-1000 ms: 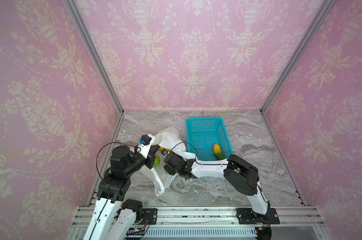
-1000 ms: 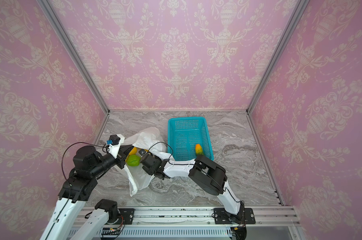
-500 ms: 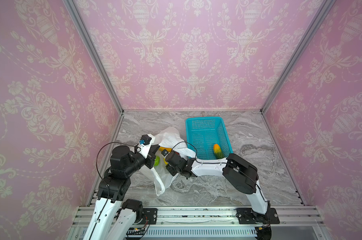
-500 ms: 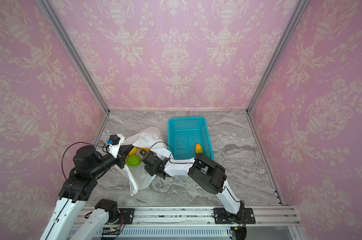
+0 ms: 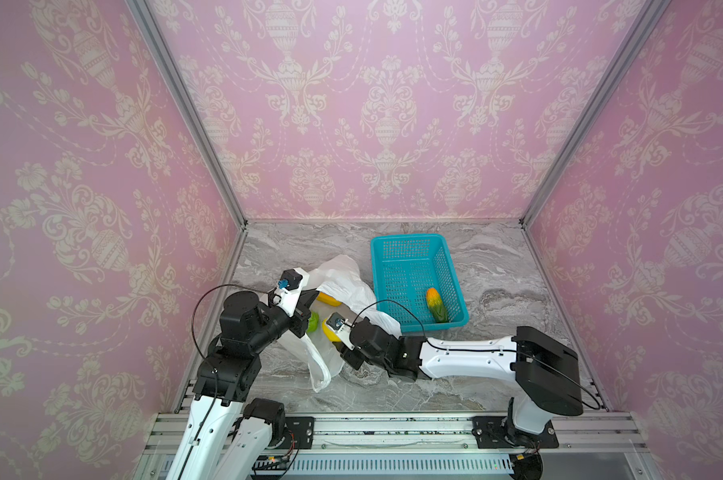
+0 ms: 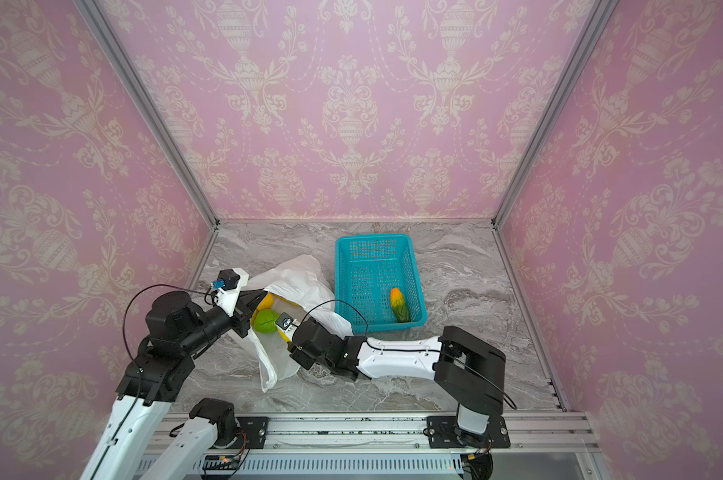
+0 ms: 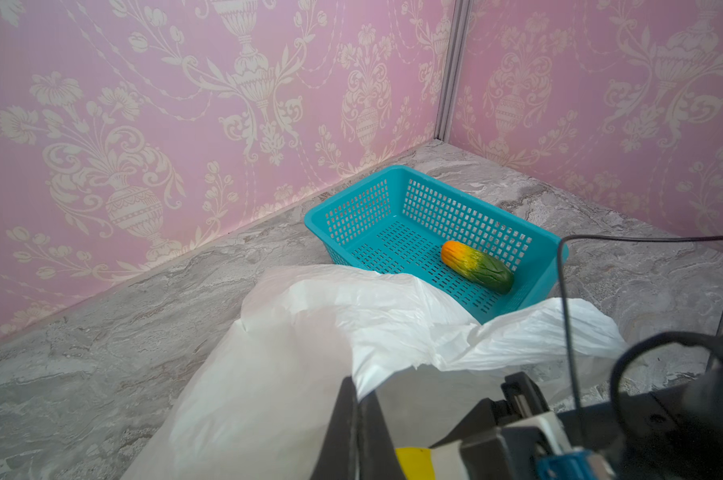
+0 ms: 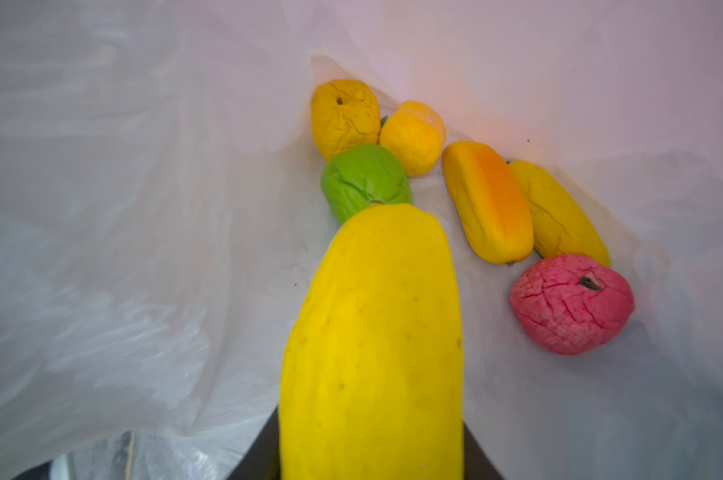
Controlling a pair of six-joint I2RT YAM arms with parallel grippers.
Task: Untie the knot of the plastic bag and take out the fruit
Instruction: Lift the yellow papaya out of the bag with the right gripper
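The white plastic bag (image 5: 343, 276) lies left of the basket with its mouth held open; no knot shows. My left gripper (image 7: 357, 386) is shut on the bag's upper edge. My right gripper (image 8: 372, 457) reaches inside the bag and is shut on a yellow oblong fruit (image 8: 372, 332), with a dark finger on each side. Deeper in the bag lie a green round fruit (image 8: 364, 178), two yellow-orange round ones (image 8: 345, 116), two yellow-orange oblong ones (image 8: 488, 199) and a red-pink one (image 8: 571, 303). In both top views the right fingertips are not hidden by the bag.
A teal basket (image 5: 409, 243) stands right of the bag and holds an orange-green oblong fruit (image 5: 435, 305). A loose handle loop (image 5: 320, 370) trails toward the front rail. Pink walls close off the left, back and right sides of the marble table (image 5: 497, 266).
My right gripper has closed on the yellow oblong fruit and lifted it. The left arm and the bag edge it holds have not moved.
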